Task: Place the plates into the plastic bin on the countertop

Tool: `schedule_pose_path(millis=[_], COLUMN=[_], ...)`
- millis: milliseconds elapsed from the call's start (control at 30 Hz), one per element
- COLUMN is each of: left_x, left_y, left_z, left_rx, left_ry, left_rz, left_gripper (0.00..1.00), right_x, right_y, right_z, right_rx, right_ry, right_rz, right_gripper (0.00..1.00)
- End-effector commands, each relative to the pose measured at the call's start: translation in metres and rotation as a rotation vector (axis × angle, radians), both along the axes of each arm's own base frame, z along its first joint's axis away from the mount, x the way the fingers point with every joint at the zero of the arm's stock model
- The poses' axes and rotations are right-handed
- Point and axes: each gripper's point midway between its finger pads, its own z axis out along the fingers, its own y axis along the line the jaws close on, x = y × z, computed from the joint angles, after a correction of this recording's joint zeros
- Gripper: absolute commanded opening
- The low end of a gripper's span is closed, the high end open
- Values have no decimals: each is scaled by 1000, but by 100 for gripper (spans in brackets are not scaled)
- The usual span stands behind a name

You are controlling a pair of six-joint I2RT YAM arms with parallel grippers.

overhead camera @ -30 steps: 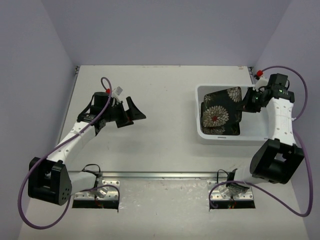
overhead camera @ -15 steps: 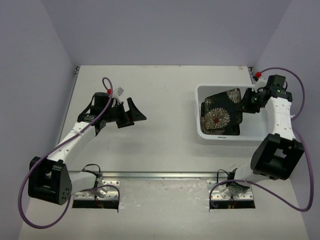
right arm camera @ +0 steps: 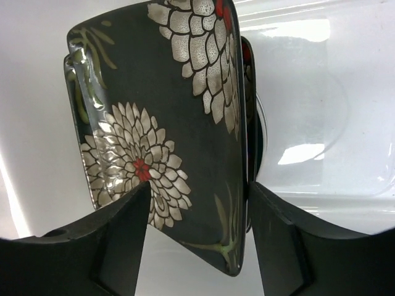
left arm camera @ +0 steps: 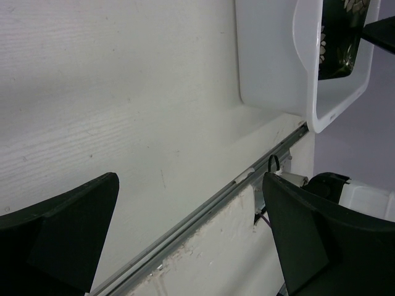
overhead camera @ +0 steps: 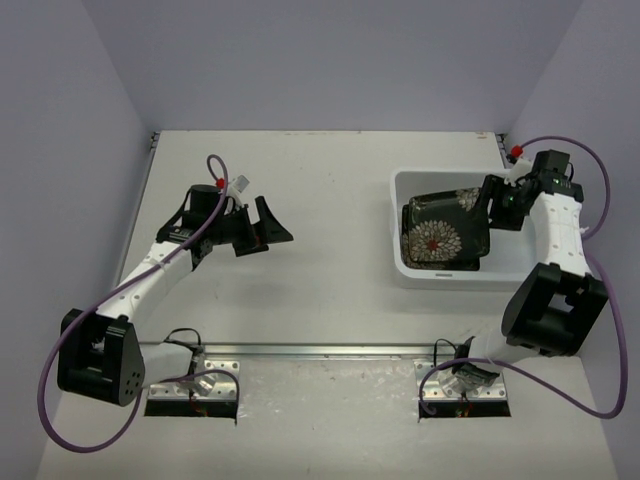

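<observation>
The plastic bin (overhead camera: pixel 410 275) stands on the right of the off-white tabletop (overhead camera: pixel 330 190), its long axis running left to right. Inside it a square black plate (overhead camera: pixel 440 232) lies tilted on a second plate (overhead camera: pixel 432 263), flowers facing up. A metal rail (overhead camera: pixel 330 351) runs along the near edge, and the walls (overhead camera: pixel 330 60) are lilac. The right gripper (overhead camera: pixel 497 205) has its jaws wide apart at the top plate's right edge, not clenched on it. The left gripper (overhead camera: pixel 262 226) has its jaws released and empty, above the tabletop on the left.

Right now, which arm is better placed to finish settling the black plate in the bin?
Right. The right gripper, open, hangs over the plastic bin, fingers straddling an edge of the black plate. The left gripper is open over the countertop, well away from the bin.
</observation>
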Motion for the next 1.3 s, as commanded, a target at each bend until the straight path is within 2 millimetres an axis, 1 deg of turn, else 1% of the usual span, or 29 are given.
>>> schedule_pose_path(millis=[0, 67, 167, 200, 233, 267, 300, 400, 467, 533, 567, 600, 633, 700, 733, 800, 867, 900, 933, 1000, 1033, 1067, 1133, 1200, 1267], left_x=[10, 10, 10, 10, 10, 11, 11, 16, 26, 42, 53, 64, 71, 94, 105, 124, 135, 137, 139, 133, 128, 127, 114, 99, 80], left_y=[-5, -5, -5, -5, -5, -5, -5, -3, 2, 9, 15, 22, 30, 48, 57, 70, 81, 89, 92, 102, 103, 100, 99, 103, 109], left_z=[20, 18, 17, 17, 17, 17, 17, 20, 26, 37, 46, 52, 50, 82, 96, 123, 147, 153, 157, 166, 165, 167, 157, 159, 157], left_rx=[-12, -11, -10, -12, -11, -10, -9, 7, 44, 97, 142, 199, 259, 365, 413, 477, 542, 569, 582, 614, 621, 606, 596, 570, 552], left_ry=[-79, -76, -74, -75, -76, -77, -77, -90, -113, -150, -174, -185, -162, -230, -260, -321, -367, -379, -391, -427, -444, -465, -472, -546, -626], left_rz=[-26, -28, -32, -33, -32, -31, -30, -16, 8, 41, 70, 103, 127, 207, 244, 306, 352, 390, 408, 439, 433, 420, 397, 425, 453], left_gripper=[100, 100, 100, 100, 100, 100, 100, 100, 100, 100, 100, 100, 100, 100, 100, 100, 100, 100, 100, 100, 100, 100, 100, 100, 100], right_x=[11, 11, 10, 9, 10, 10, 10, 16, 19, 21, 21, 20, 17, 10, 7, -4, -19, -23, -27, -43, -50, -54, -65, -80, -92], right_y=[-2, 0, 1, 1, 1, 1, 0, 1, 6, 12, 18, 28, 44, 64, 70, 75, 80, 84, 84, 93, 95, 97, 99, 100, 97], right_z=[4, -2, -9, -9, -6, -4, -2, 22, 42, 62, 72, 85, 99, 121, 125, 135, 145, 148, 150, 161, 167, 169, 175, 179, 177], right_rx=[-11, 6, 2, -8, -19, -29, -33, -31, -33, -39, -41, -41, -49, -99, -110, -107, -70, -49, -50, -20, -9, 3, 10, -7, -41], right_ry=[-47, -31, -9, -7, -11, -15, -15, -57, -88, -115, -124, -142, -175, -237, -247, -278, -309, -318, -333, -406, -445, -464, -522, -581, -600], right_rz=[2, 2, 3, 2, 2, 0, -8, -14, -15, -19, -15, -2, 28, 62, 67, 53, 8, 2, 1, 21, 19, 12, 11, 25, 23], right_gripper=[65, 66, 75, 86, 94, 99, 99, 99, 99, 99, 99, 99, 99, 99, 99, 99, 99, 99, 99, 99, 99, 99, 99, 99, 99])
